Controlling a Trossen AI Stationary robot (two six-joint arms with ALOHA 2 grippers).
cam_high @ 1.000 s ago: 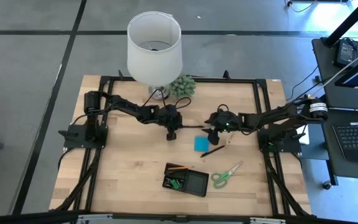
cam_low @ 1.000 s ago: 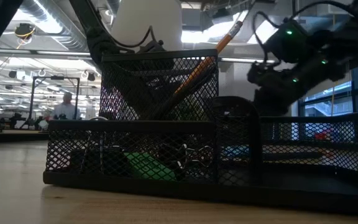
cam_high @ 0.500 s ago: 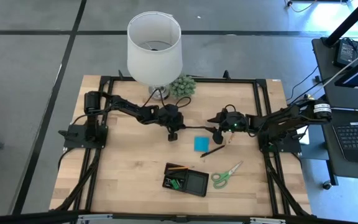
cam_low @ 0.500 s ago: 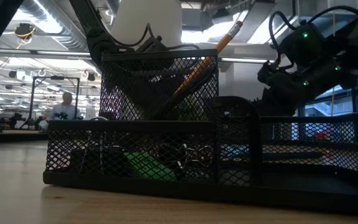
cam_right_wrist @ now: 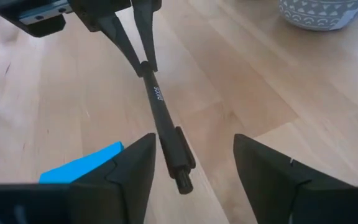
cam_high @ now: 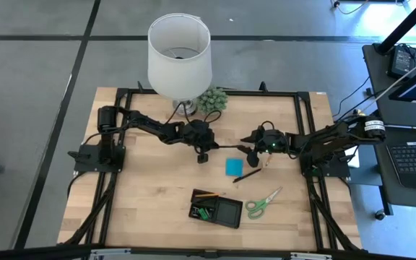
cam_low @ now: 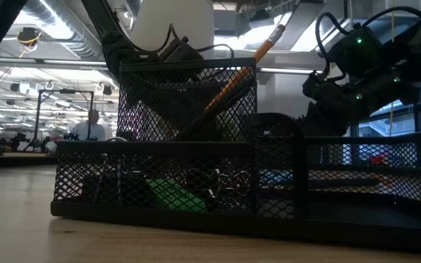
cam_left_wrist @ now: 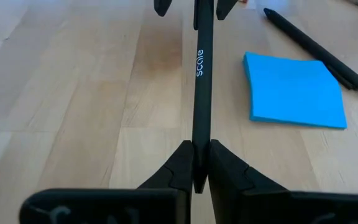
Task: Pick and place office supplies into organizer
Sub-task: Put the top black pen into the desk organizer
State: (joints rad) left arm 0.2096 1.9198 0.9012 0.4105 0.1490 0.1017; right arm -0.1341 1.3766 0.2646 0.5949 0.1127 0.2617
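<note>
Black pen (cam_high: 222,149) hangs above the wooden worktop (cam_high: 143,188) seen from overhead, clenched at one end by the left claw (cam_high: 203,156), while the right claw (cam_high: 250,153) faces it with fingers spread, the blue sticky-note pad (cam_high: 233,167) just below and the organizer (cam_high: 217,208) nearer the front edge. From the left wrist, the fingers (cam_left_wrist: 182,165) pinch the pen beside the pad. From the right wrist, the wide-apart fingers (cam_right_wrist: 132,162) flank the pen's free end.

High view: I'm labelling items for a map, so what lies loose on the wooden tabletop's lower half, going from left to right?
Organizer → blue sticky-note pad → black pen → green-handled scissors.
</note>
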